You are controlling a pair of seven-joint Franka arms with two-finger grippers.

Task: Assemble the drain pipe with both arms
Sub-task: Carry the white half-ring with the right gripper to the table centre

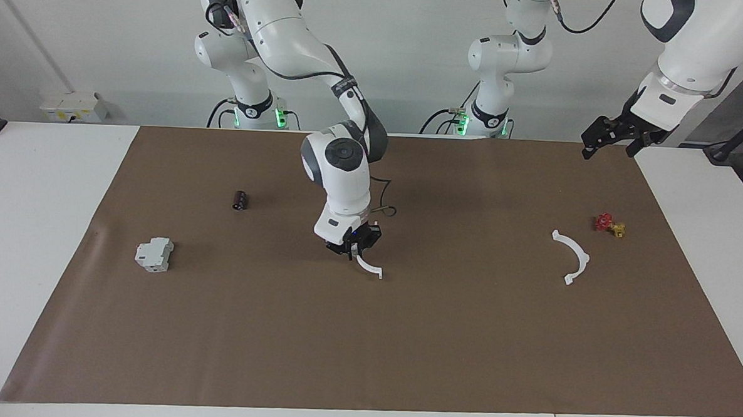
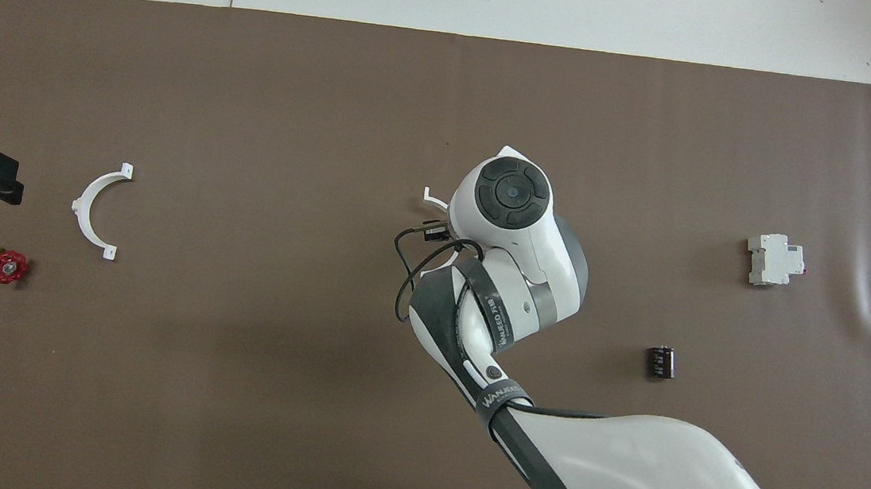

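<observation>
The right tool [image 1: 358, 250] is clenching the middle of a white half-ring [image 1: 369, 268] over the middle of the brown mat [image 1: 403, 348]. This half-ring is thin and curved like a smile, made of smooth white plastic. It is hanging from the tool, curving down and away toward the left arm's end of the table, with a small tab at each end. From above, the arm is hiding most of it, and only its two white ends are peeking out.

The other half-ring [image 1: 572, 258] is lying flat on the mat near the left arm's end of the table. It is the same thin white arc with little tabs at both ends. Its open side is facing the middle of the mat, and its ends are lining up nearer to and farther from the robots.

Just beside it, nearer the robots, a small red-and-yellow valve [image 1: 609, 225] is sitting.

The left tool [image 1: 611, 139] is waiting up in the air over the mat's corner, released with its fingers spread.
</observation>
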